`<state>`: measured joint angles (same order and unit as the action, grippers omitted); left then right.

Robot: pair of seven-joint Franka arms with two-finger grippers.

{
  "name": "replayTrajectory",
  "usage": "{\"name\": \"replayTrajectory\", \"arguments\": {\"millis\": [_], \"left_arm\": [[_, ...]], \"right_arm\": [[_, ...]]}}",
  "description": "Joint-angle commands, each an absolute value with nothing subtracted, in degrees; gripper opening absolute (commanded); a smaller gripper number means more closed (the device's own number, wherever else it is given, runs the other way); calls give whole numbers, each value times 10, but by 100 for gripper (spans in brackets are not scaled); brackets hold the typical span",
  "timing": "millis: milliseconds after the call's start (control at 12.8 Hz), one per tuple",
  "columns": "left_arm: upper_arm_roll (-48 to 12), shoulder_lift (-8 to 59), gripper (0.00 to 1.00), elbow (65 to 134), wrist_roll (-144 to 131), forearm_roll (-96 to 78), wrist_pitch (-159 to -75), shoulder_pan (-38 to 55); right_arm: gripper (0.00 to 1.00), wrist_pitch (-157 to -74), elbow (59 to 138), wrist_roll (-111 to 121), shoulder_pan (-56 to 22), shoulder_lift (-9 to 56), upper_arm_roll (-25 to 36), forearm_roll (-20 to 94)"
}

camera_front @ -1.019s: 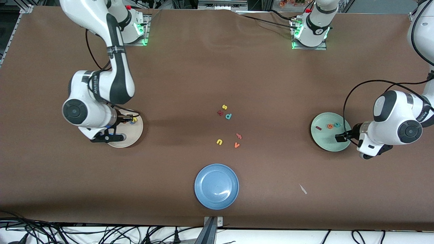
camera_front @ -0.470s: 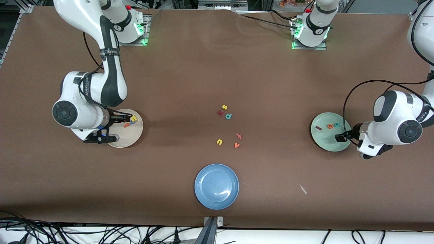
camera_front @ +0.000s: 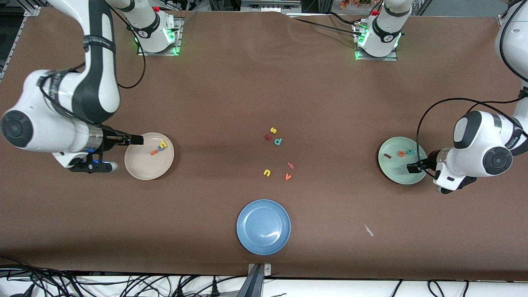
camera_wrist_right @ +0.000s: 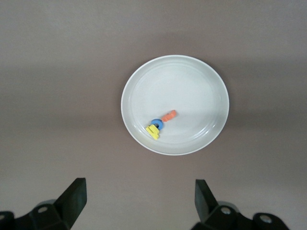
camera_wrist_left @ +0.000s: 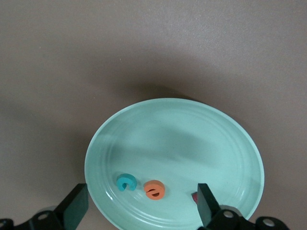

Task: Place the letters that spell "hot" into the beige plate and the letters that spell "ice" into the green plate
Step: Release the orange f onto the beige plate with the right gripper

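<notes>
Two arms hang over the table's ends, both with fingers spread and nothing held. The right gripper (camera_front: 138,140) hovers at the beige plate's (camera_front: 142,169) rim; the left gripper (camera_front: 412,168) waits over the green plate's (camera_front: 396,173) edge. Yellow "h" (camera_front: 163,144), blue "o" (camera_wrist_right: 156,123) and orange "t" (camera_front: 154,152) lie touching in the beige plate. Dark red "i" (camera_front: 387,156), orange "e" (camera_front: 401,154) and teal "c" (camera_front: 410,152) lie in the green plate.

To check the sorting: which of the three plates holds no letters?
The blue plate, nearest the front camera. The beige plate and the green plate each hold three letters.
</notes>
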<state>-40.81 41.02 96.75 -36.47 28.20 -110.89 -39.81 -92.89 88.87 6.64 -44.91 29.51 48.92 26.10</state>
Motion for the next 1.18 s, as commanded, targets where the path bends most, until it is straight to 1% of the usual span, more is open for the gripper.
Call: {"name": "replayTrajectory", "arguments": {"millis": [0,157,314,392,470,549,627,706,862,941,1097], "left_arm": [[-412,415,100,960,-365,286,-1112,-398],[-413,416,100,960,-365,286,-1112,-398],[-412,416,100,959,-365,286,-1112,-398],[-412,416,100,960,-365,286,-1112,-397],[-412,417,100,960,-365,286,-1112,-397],[-412,417,100,959,-365,286,-1113,-398],[-412,417,100,959,-365,286,-1112,-397],[-413,417,100,960,-365,286,-1113,-397],[-412,418,100,960,-365,286,-1113,-397],[-413,418,100,960,-365,286,-1113,-397],[-412,418,100,960,-365,286,-1113,-397]], "right_arm": [[100,-914,875,78,-447,301,503,274],[100,-913,855,80,-447,301,502,269],[100,-912,854,78,-453,301,500,268],[100,-916,854,69,-446,301,482,261],[100,-924,856,54,-413,274,428,236],[100,-929,856,34,-332,247,338,187],[100,-930,854,13,-262,233,232,136],[100,-934,855,-24,-198,205,146,81],[100,-927,858,-64,-90,171,18,46],[100,-916,860,-63,-56,152,-16,30],[100,-868,879,-62,-19,92,-47,15]]}}
